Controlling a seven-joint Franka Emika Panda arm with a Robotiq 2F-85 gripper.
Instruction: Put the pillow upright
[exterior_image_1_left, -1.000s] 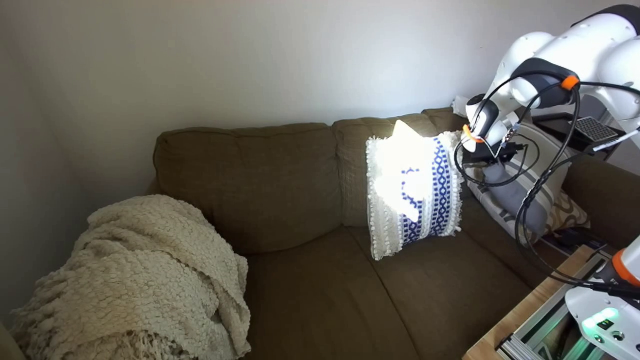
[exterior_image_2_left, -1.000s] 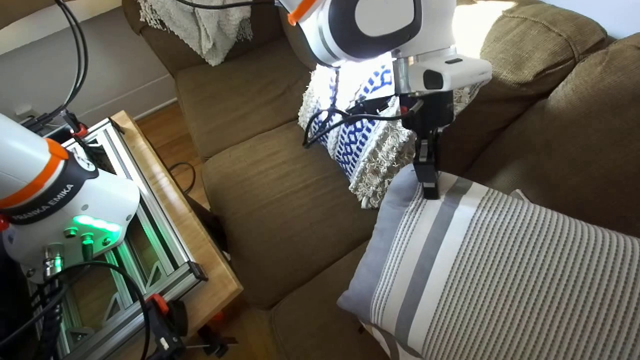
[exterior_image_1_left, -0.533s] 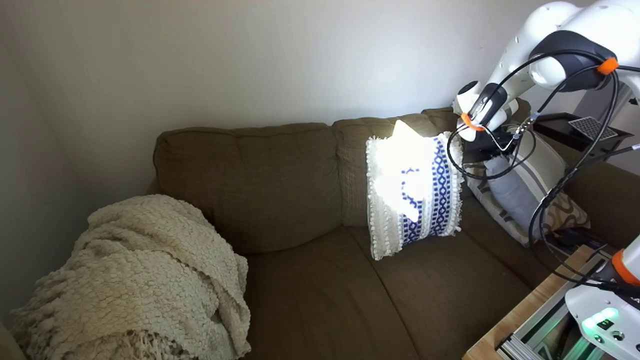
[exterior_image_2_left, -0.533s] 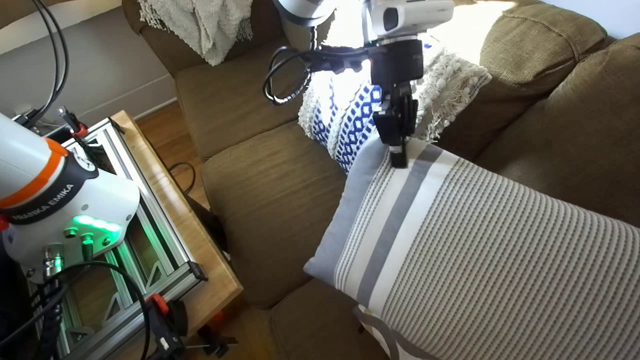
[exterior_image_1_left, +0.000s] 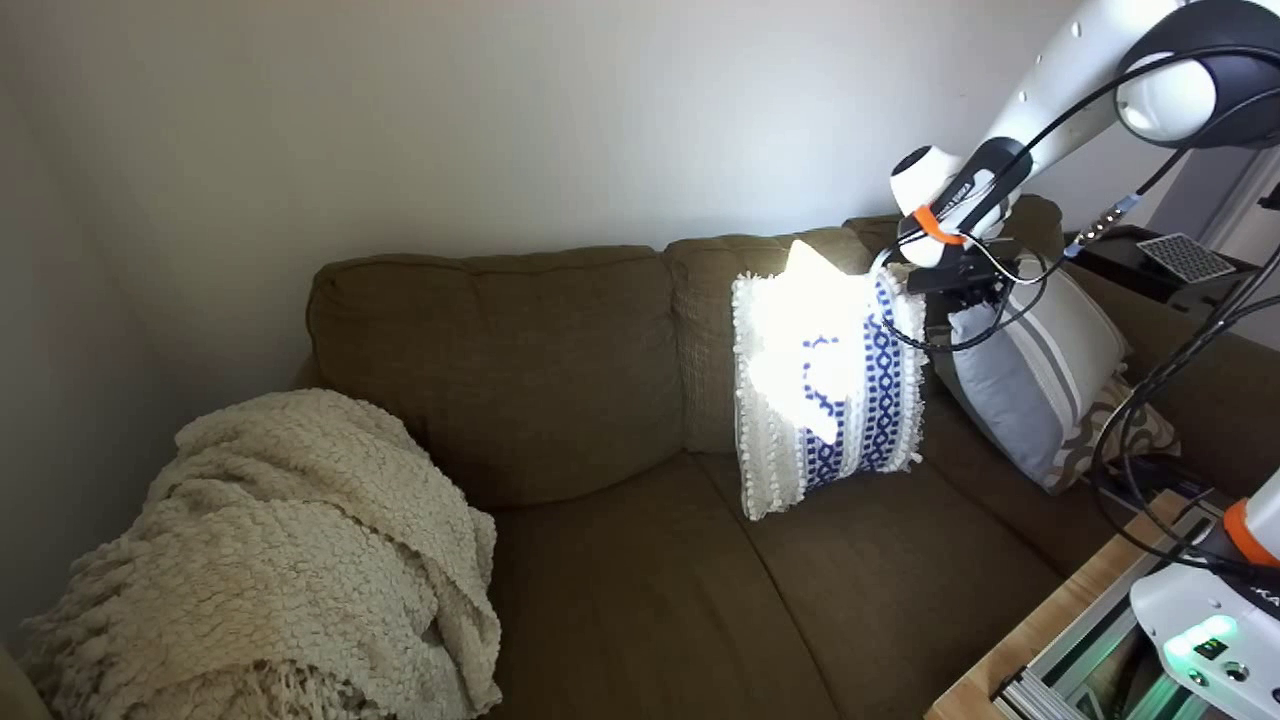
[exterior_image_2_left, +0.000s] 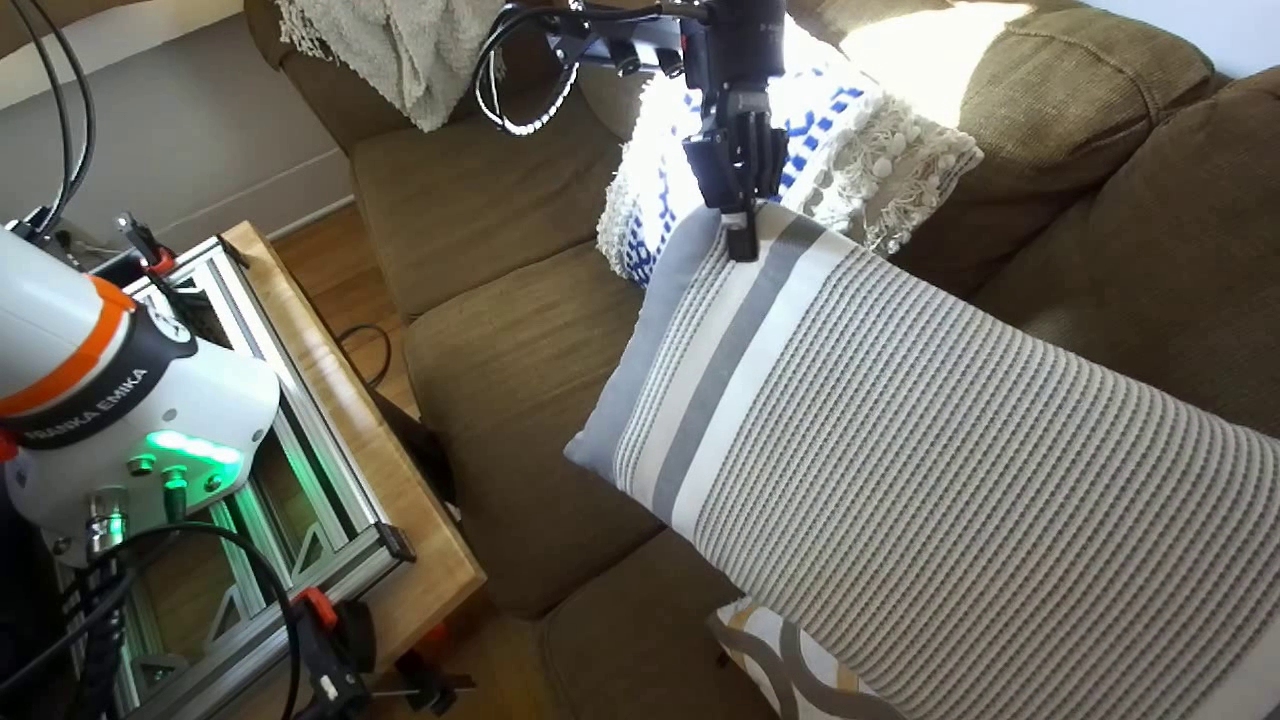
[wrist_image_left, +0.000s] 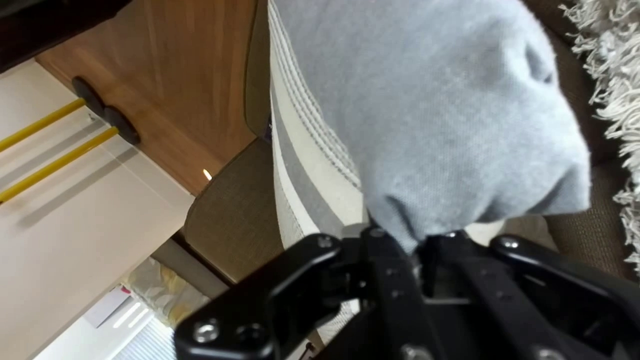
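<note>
Close by the blue-patterned pillow (exterior_image_1_left: 845, 395), the nearly closed tool (exterior_image_2_left: 744, 230) pinches the striped pillow (exterior_image_2_left: 940, 460) at its upper edge.

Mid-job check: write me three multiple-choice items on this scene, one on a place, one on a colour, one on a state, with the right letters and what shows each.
1. Where is the cream blanket?
A. On the floor
B. On the wooden tabletop
C. Over one end of the sofa

2. What colour is the pattern on the fringed pillow?
A. Blue
B. Red
C. Green

3. What is the state of the gripper?
A. Open, holding nothing
B. Shut on the striped pillow
C. Shut on the blanket

1 C: both exterior views show it draped there.
2 A: blue diamonds and bands show outside the bright glare.
3 B: in the wrist view the striped pillow's grey end is pinched and creased in the grip.
</note>
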